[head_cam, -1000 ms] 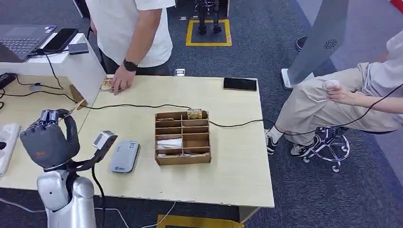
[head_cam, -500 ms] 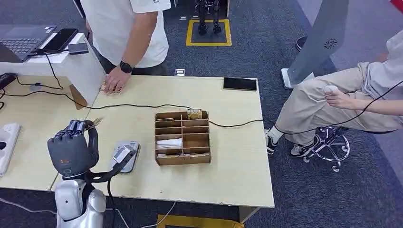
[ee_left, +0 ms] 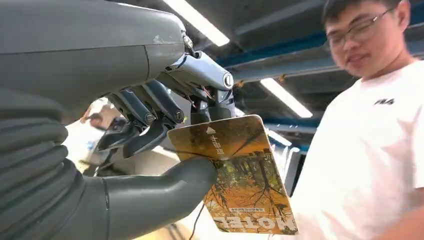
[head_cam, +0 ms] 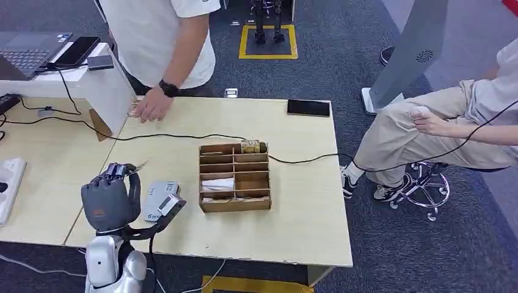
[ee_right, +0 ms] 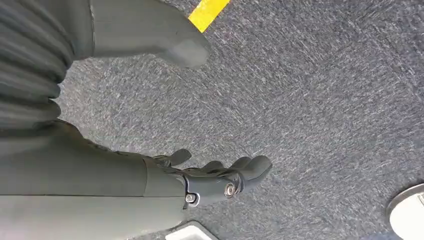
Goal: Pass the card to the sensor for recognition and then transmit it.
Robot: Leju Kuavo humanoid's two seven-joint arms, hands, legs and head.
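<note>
My left hand (head_cam: 110, 202) is raised over the near left part of the table, just left of the grey card reader (head_cam: 157, 194), which its wrist partly covers. It pinches a yellow-brown picture card (ee_left: 240, 175) between thumb (ee_left: 165, 185) and fingers (ee_left: 150, 125); in the head view a thin edge of the card (head_cam: 142, 163) sticks out above the hand. My right hand (ee_right: 165, 175) hangs over grey carpet, holding nothing, thumb apart from the fingers.
A wooden sorting box (head_cam: 235, 177) stands mid-table with a black cable (head_cam: 177, 135) behind it. A person in a white shirt rests a hand (head_cam: 149, 107) on the far left edge. A black phone (head_cam: 308, 108) lies at the back. A seated person (head_cam: 440, 122) is on the right.
My left hand has carried the card to the right and nearer, from the left table to beside the card reader. The standing person's hand shifted slightly on the far edge.
</note>
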